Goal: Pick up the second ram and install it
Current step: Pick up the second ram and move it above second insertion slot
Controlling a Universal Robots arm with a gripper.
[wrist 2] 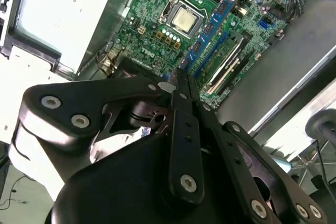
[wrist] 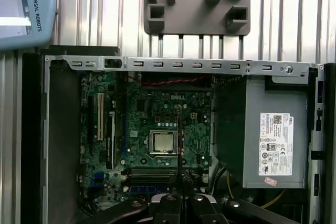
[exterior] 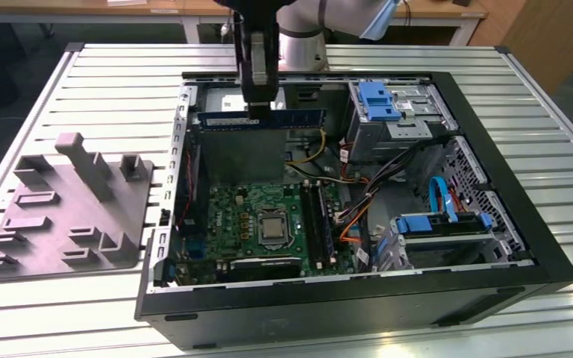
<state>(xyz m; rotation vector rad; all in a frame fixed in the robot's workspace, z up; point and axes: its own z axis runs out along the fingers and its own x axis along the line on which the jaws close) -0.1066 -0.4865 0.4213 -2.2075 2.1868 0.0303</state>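
Note:
My gripper (exterior: 257, 107) is shut on the second ram (exterior: 266, 119), a long narrow card. In the exterior view the card hangs level above the grey power supply (exterior: 239, 155) at the back of the open computer case (exterior: 525, 224). In the first wrist view it runs edge-on as a thin dark strip (wrist: 180, 140) from my gripper (wrist: 181, 179) across the CPU socket (wrist: 161, 141). The second wrist view shows its blue face (wrist 2: 212, 27) reaching out from my gripper (wrist 2: 178, 80) over the memory slots (wrist 2: 231, 61). One matching stick (exterior: 312, 216) stands in the slots beside the CPU socket (exterior: 271, 227).
The case lies open on a slatted metal table (exterior: 117, 67). A grey fixture block (exterior: 68, 201) sits to the exterior view's left of the case. Inside are blue drive cages (exterior: 379, 101), a bundle of cables (exterior: 366, 195) and a lower blue bracket (exterior: 446, 224).

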